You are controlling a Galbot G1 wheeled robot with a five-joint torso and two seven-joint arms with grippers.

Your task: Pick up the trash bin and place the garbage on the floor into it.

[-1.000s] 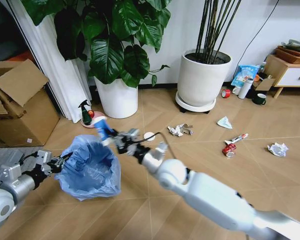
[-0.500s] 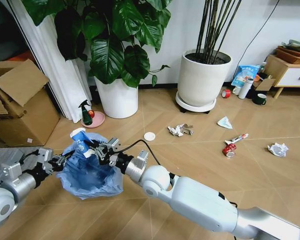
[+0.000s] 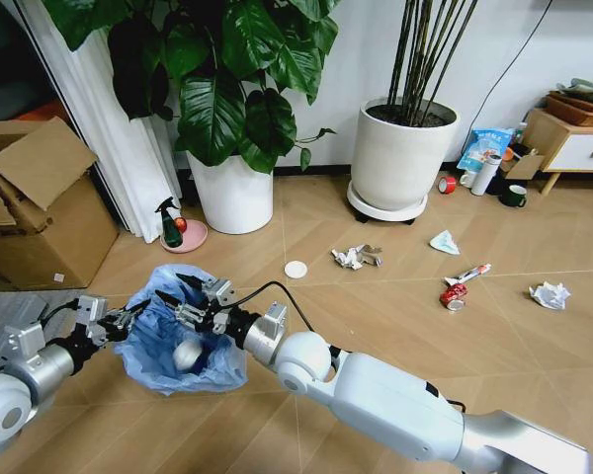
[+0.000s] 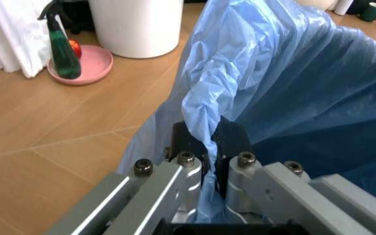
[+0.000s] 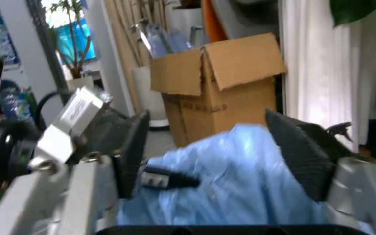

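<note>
I have the left gripper (image 3: 107, 320) pinching the trash bin (image 3: 178, 336) by its rim at my ten o'clock so its mouth faces the right gripper (image 3: 183, 299), whose fingers (image 5: 299, 152) hang spread above it.

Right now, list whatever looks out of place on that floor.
Litter is scattered across the floor: a white disc, a crumpled paper wad, a pale scrap, a crushed red can and another wad. The trash bin hangs tilted from the left gripper; the right gripper hovers open above it.
</note>
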